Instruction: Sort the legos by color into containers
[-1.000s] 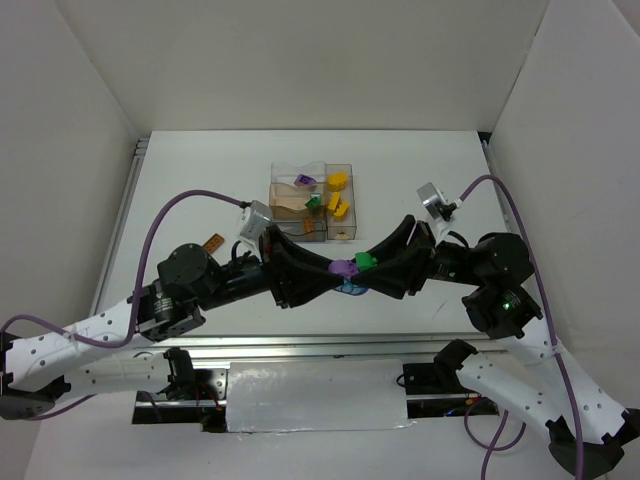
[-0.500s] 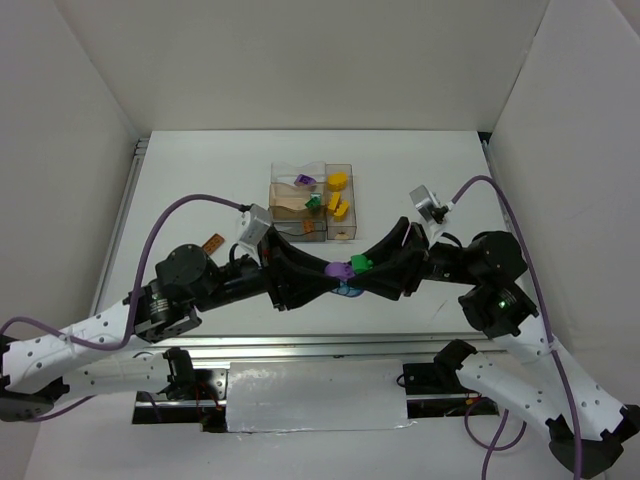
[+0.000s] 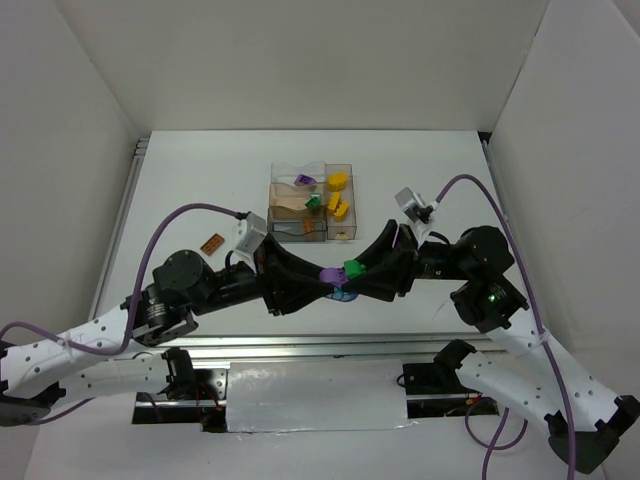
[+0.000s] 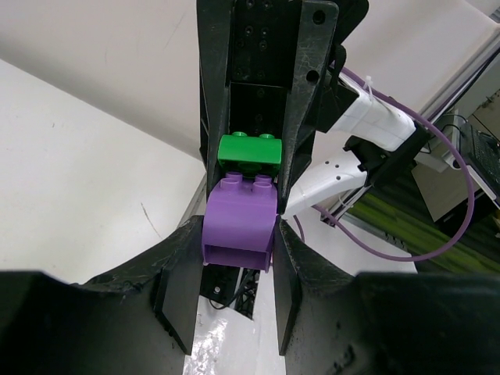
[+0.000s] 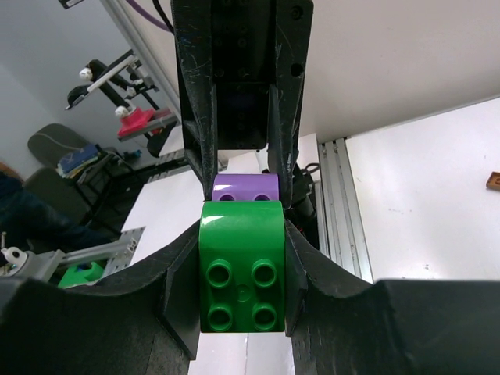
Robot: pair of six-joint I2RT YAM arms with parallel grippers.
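Note:
My left gripper (image 3: 325, 277) is shut on a purple brick (image 3: 328, 274), held above the table's near middle. My right gripper (image 3: 356, 268) is shut on a green brick (image 3: 352, 268) facing it. In the left wrist view the purple brick (image 4: 241, 223) sits between my fingers with the green brick (image 4: 250, 150) just beyond its studs; I cannot tell if they are joined. In the right wrist view the green brick (image 5: 242, 273) fills my jaws and the purple brick (image 5: 245, 186) sits behind it. The containers (image 3: 290, 205) stand beyond, holding yellow (image 3: 338, 180), purple (image 3: 304, 181) and green (image 3: 313, 202) bricks.
An orange-brown brick (image 3: 212, 245) lies loose on the table left of the containers; it also shows at the right edge of the right wrist view (image 5: 493, 181). A metal rail (image 3: 120, 215) runs along the table's left edge. White walls enclose the table.
Both grippers, still holding the purple and green bricks, have shifted left and slightly toward the near edge. The bricks in the containers have not moved.

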